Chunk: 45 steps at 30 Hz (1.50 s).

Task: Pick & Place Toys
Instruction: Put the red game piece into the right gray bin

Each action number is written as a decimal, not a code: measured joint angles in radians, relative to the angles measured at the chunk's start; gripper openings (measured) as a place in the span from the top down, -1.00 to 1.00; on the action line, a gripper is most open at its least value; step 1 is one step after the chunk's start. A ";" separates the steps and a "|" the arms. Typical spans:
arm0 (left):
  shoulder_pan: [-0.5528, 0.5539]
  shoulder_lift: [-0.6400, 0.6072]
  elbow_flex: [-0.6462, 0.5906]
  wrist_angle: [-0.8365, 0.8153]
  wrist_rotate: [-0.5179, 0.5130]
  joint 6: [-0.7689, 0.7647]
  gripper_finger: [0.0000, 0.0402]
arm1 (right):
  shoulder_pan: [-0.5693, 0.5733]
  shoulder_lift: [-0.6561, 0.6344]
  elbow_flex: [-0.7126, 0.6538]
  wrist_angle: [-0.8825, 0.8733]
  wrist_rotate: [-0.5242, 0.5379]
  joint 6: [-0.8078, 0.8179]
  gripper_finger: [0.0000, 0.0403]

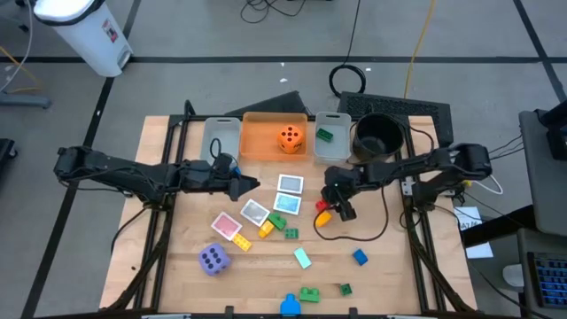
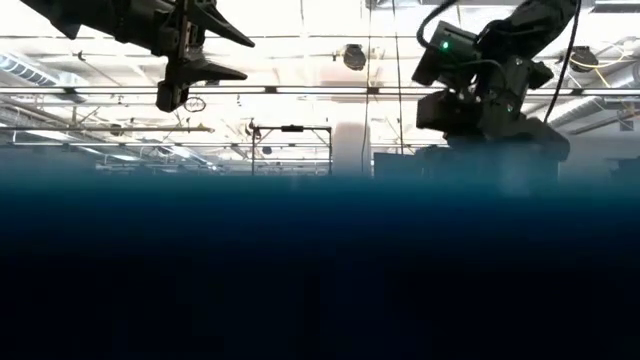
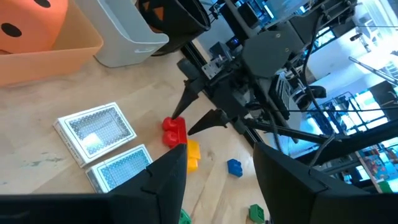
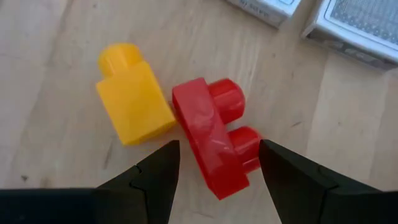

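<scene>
The right claw (image 4: 217,163) hangs low over the wooden bench (image 1: 390,275), its two dark fingers spread open on either side of a small red plastic brick (image 4: 214,137) with two round studs. The fingers do not touch the brick; it lies flat on the wood between them. Just beside it, touching at one corner, lies a small yellow plastic brick (image 4: 132,99) with a single stud. In the high view this pair sits right of the bench's middle, under the right claw (image 1: 341,211).

The left claw (image 1: 251,184) hovers above the bench left of centre, fingers apart and holding nothing. Its wrist view looks past its fingers (image 3: 165,180) at the red brick (image 3: 174,130), the yellow one (image 3: 193,154) and two square picture cards (image 3: 96,127) lying side by side.

At the back of the bench stands an orange rectangular bin (image 1: 261,142) with an orange foam die (image 1: 290,138) in it, and a grey bin (image 1: 339,146) holding a green brick (image 1: 325,136). A purple foam die (image 1: 213,259) rests near the front left. A blue brick (image 1: 360,257) and further green bricks (image 1: 309,293) are scattered along the front
</scene>
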 joint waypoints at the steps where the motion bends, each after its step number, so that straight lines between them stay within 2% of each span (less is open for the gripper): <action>1: 0.000 0.000 0.000 0.000 0.000 0.000 0.06 | -0.003 0.009 0.000 0.011 0.000 0.001 -0.04; 18: 0.000 0.000 0.000 -0.022 0.003 -0.005 0.06 | -0.050 0.038 0.001 0.042 0.002 0.019 -0.04; 23: 0.000 0.000 0.000 -0.022 0.003 -0.006 0.06 | -0.062 0.037 0.001 0.043 0.057 0.039 -0.01; 27: 0.000 0.000 0.000 -0.022 0.003 -0.006 0.06 | -0.063 0.033 -0.002 0.030 0.062 0.039 0.13; 43: 0.000 0.000 0.000 -0.054 0.003 -0.007 0.06 | -0.067 0.031 -0.001 0.043 0.135 0.106 0.92; 45: 0.000 0.000 0.000 -0.056 0.003 -0.008 0.06 | -0.068 0.031 -0.001 0.044 0.134 0.106 0.98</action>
